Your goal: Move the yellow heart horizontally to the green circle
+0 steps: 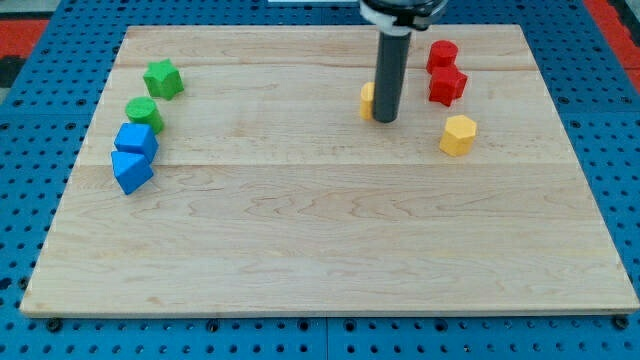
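The yellow heart (368, 100) lies at the upper middle of the wooden board, mostly hidden behind the rod; only its left edge shows. My tip (386, 119) stands just right of it, touching or nearly touching. The green circle (143, 112) lies far to the view's left, near the board's left edge, at about the same height as the heart.
A green star (162, 78) lies above the green circle. Two blue blocks (135, 140) (131, 171) lie just below it. A red cylinder (442, 54) and a red star (447, 85) lie right of the rod. A yellow hexagon (458, 135) lies below them.
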